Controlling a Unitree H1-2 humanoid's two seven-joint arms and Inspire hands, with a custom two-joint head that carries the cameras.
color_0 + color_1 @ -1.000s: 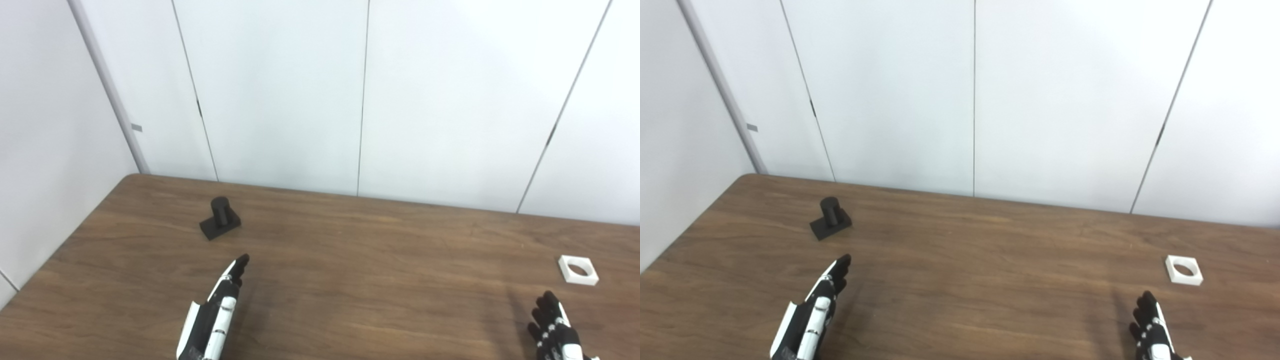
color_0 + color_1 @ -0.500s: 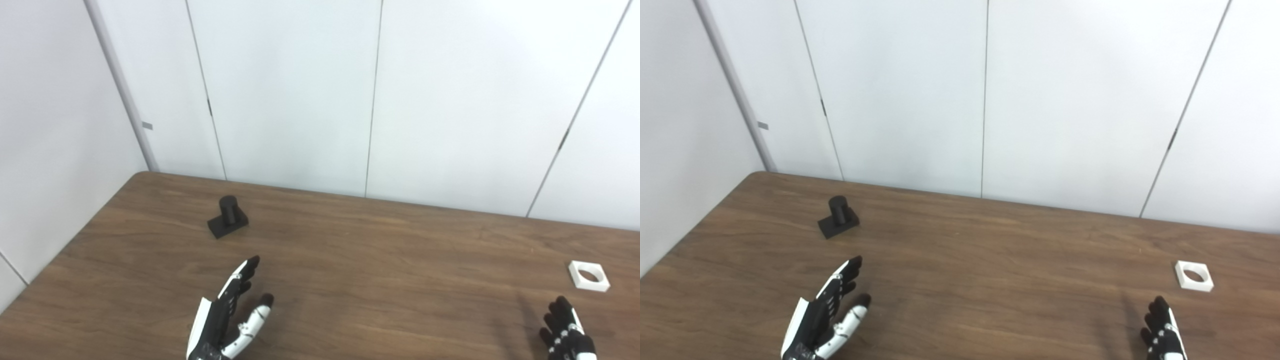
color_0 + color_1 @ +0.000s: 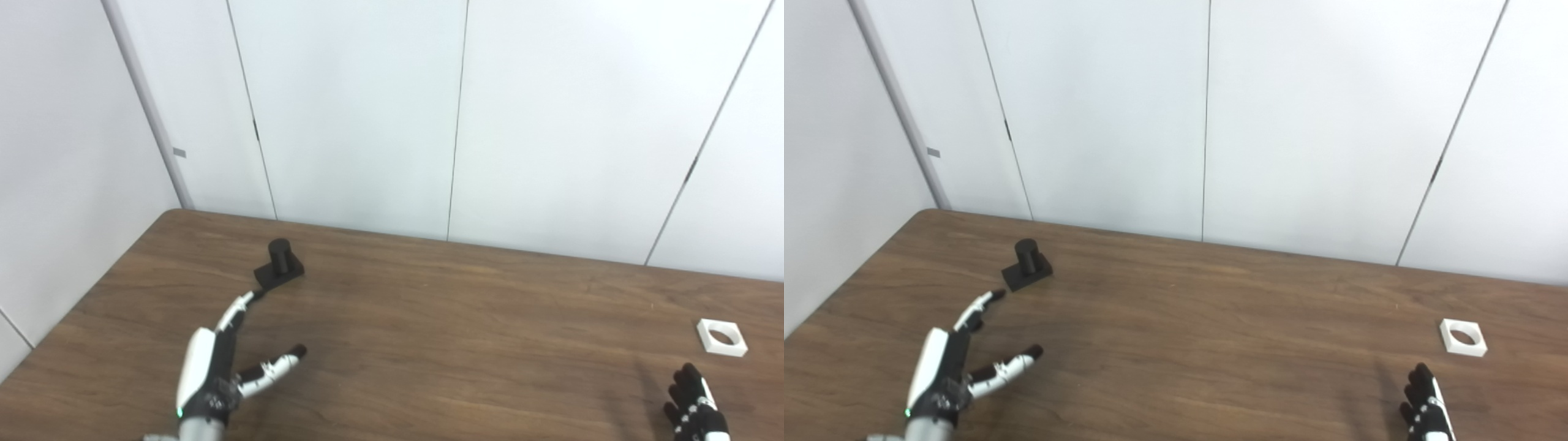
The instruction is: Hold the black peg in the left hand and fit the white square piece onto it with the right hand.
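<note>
Black peg (image 3: 278,264): upright on worktop (image 3: 429,318), far left. Left hand (image 3: 211,367): spread, empty, fingertips near base; advise grasping base squarely. White square piece (image 3: 721,337): right. Right hand (image 3: 695,411): empty, aperture unclear.

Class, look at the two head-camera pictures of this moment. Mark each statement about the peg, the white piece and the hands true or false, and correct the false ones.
1. The black peg stands upright on the table. True.
2. The left hand grips the peg. False: it is open, fingers spread, short of the peg.
3. The white square piece sits on the peg. False: it lies flat on the table, far off near the right edge.
4. The right hand holds nothing. True.
5. The white piece has a round hole. True.
</note>
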